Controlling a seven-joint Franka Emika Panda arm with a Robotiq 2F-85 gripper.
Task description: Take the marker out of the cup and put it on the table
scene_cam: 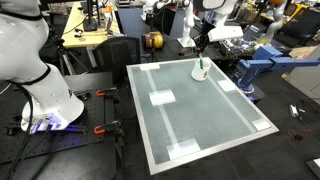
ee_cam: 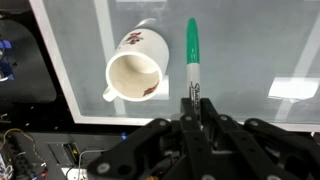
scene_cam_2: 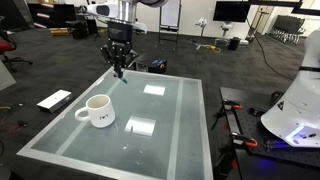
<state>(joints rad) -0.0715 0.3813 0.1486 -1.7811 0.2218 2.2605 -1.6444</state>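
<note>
Workshop clutter surrounds the grey-green counter (scene_cam_2: pixel 175 140), on which the cup (scene_cam_2: pixel 98 111) stands upright. The end effector (ee_cam: pixel 196 102) hangs above the counter, its fingers pinching the marker (ee_cam: pixel 192 55) by the near end. The marker is clear of the cup and lies beside it in the wrist view, without touching. Its long axis slants away from the end effector's axis, with the green end pointing down toward the counter. The likely next move is a descent onto bare counter beside the cup.
</note>
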